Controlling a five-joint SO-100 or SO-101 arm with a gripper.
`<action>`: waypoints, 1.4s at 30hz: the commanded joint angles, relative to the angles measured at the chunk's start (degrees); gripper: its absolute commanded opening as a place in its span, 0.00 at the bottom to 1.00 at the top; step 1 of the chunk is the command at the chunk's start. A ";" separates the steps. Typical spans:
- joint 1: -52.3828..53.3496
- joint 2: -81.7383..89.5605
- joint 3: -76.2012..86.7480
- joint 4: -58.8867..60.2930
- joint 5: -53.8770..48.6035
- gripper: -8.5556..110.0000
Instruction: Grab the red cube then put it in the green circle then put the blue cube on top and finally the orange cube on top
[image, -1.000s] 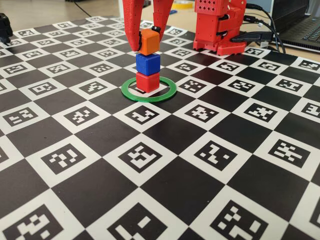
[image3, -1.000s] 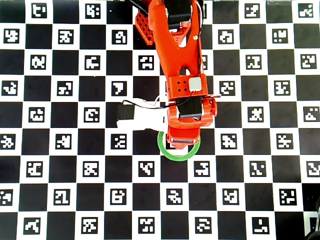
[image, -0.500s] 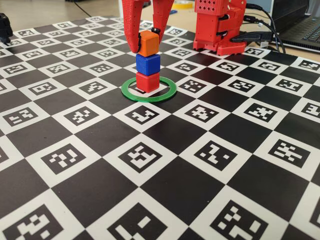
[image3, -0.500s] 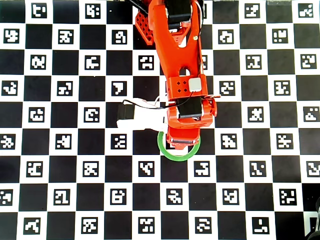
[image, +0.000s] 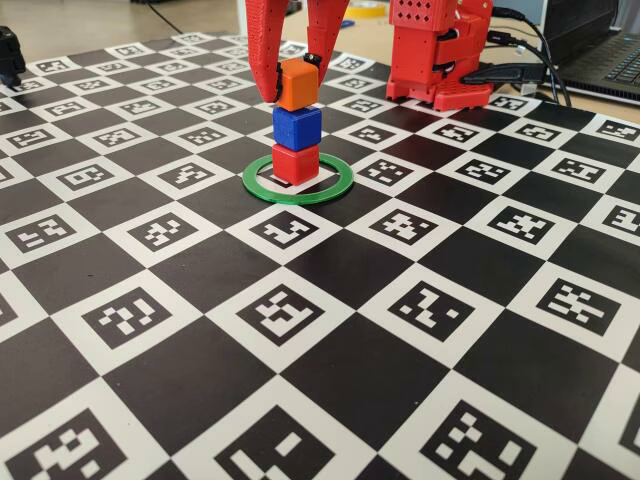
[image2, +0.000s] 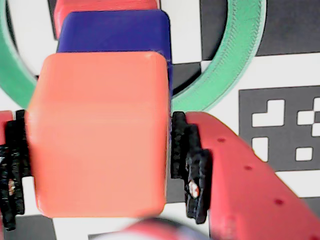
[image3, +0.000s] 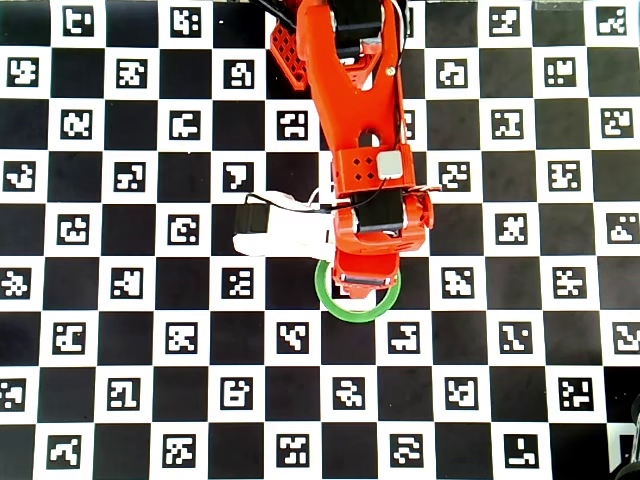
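In the fixed view, the black-and-white checkered board printed with square markers (image: 300, 330) is filling the foreground. On it, the thin flat green plastic ring (image: 330, 187) is lying flat, and the small matte red plastic cube (image: 296, 163) is sitting inside it on the board. The deep-blue matte plastic cube (image: 297, 127) is resting squarely on top of the red one. Above that, the slightly larger matte orange plastic cube (image: 298, 85) is sitting at the top of the stack (its underside appears to be meeting the blue cube, though a sliver of gap cannot be ruled out).

The red two-finger gripper (image: 294, 70) is reaching down from above and clamping the orange cube (image2: 97, 132) from both sides; in the wrist view its black ribbed pads (image2: 187, 160) are pressing flat against the cube's faces. Behind the stack, the red arm base (image: 435, 50) is standing at the board's far edge, with black cables (image: 520, 70) trailing beside it. In the overhead view the red arm (image3: 355, 120) is covering the cubes, leaving only the ring's (image3: 325, 295) lower arc showing.
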 joint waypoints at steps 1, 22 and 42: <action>-0.88 6.24 -0.53 -0.18 -0.44 0.29; -2.37 8.53 0.00 1.32 -1.23 0.54; -2.72 17.05 0.88 4.48 -2.55 0.48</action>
